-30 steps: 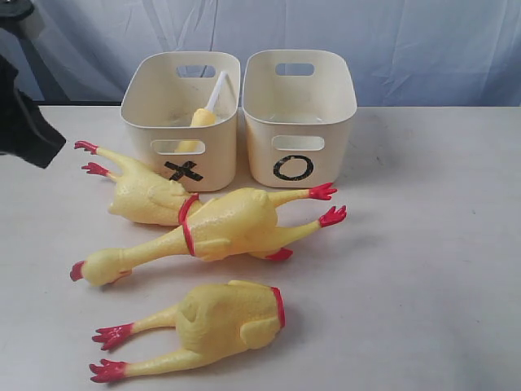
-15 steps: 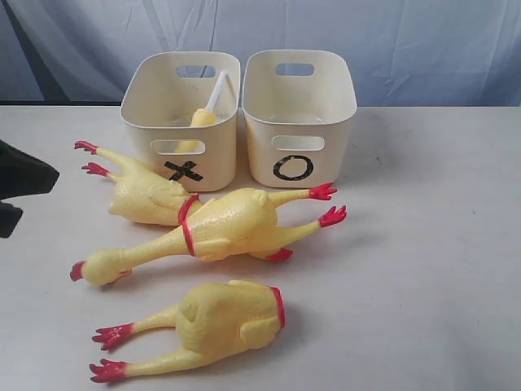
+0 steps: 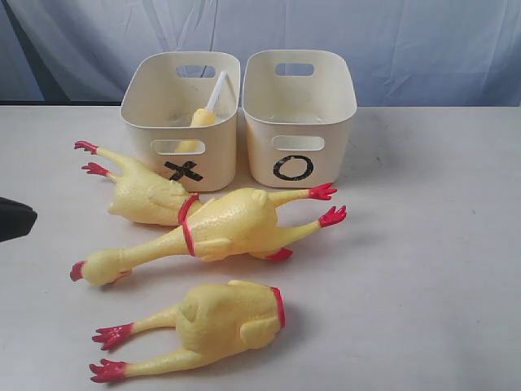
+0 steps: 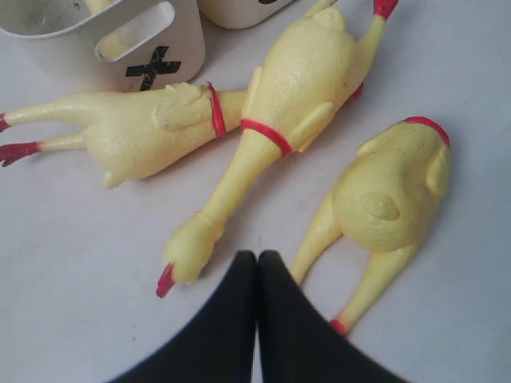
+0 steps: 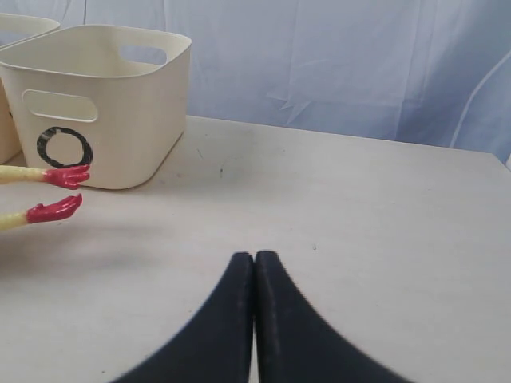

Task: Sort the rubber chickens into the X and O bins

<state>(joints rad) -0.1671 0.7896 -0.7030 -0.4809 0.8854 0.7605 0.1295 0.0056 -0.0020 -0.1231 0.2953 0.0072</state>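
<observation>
A whole chicken (image 3: 203, 232) lies mid-table. Its long axis slants from the head at the near left to the red feet at the far right, just short of the O bin (image 3: 334, 155). Behind it another chicken points its feet left, its neck passing under the first bird, just in front of the X bin (image 3: 138, 134). A headless body (image 3: 228, 314) lies nearer and apart, feet left. A yellow piece (image 3: 202, 116), perhaps chicken, stands inside the X bin. The table (image 3: 431, 261) lies bare to the right. The left gripper (image 4: 257, 257) hangs pressed closed and empty near the mid-table chicken's head. The right gripper (image 5: 254, 257) is closed and empty too, over that bare stretch.
</observation>
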